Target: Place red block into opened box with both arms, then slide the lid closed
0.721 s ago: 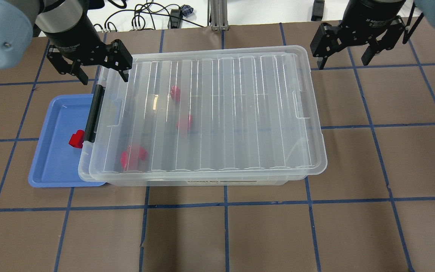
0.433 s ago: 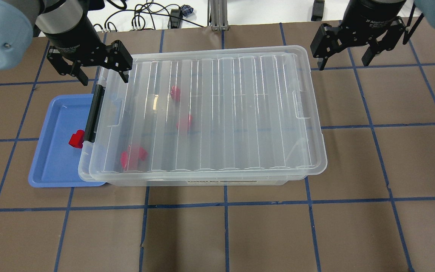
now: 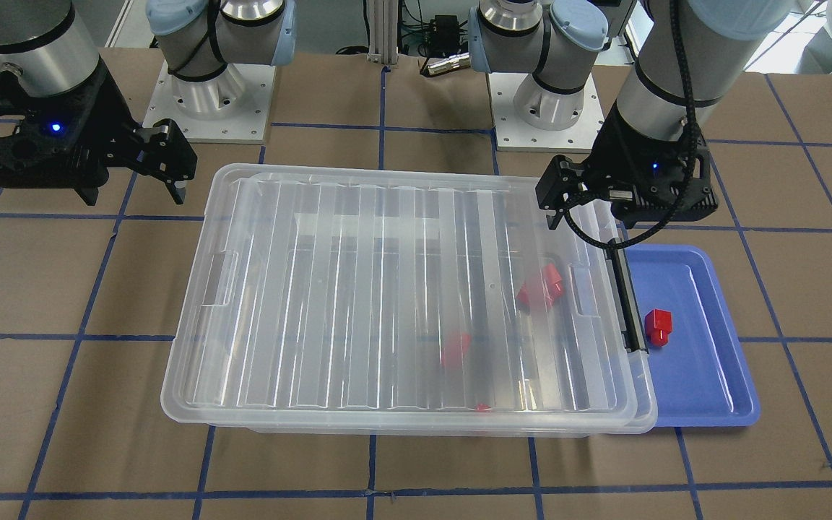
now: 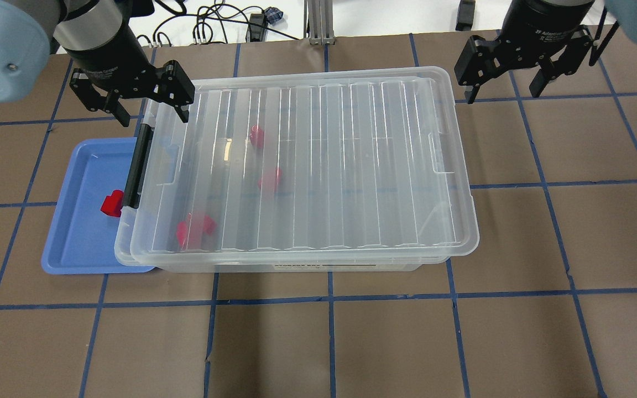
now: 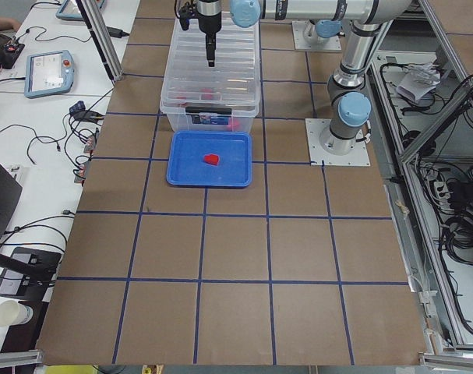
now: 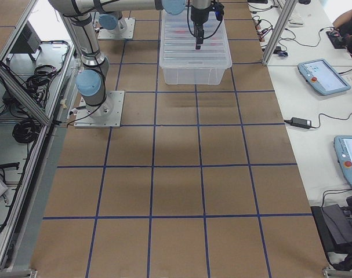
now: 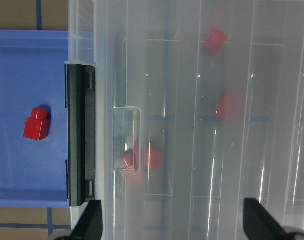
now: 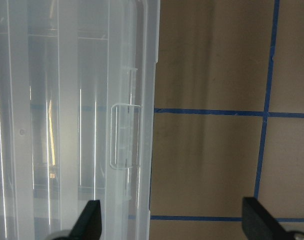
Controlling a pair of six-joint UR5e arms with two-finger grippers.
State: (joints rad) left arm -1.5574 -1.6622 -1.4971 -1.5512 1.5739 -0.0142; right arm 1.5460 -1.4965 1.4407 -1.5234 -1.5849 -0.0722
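left end effector and right end effector gape empty; lid rests on box, perhaps slightly offset.

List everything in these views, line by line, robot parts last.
box: one, clear, mid-table
lid: one, clear and ribbed, lying on the box
clasp: one, black, on the box's end beside the tray
blocks in box: at least three, red, blurred through the lid
tray: one, blue, at the box's clasp end, partly beneath its rim
block in tray: one, red, close to the clasp
table: one, brown with blue tape grid
cables: several, black, beyond the table's far edge
left claw: one, black, open, above the box's clasp end
right claw: one, black, open, above the box's opposite end
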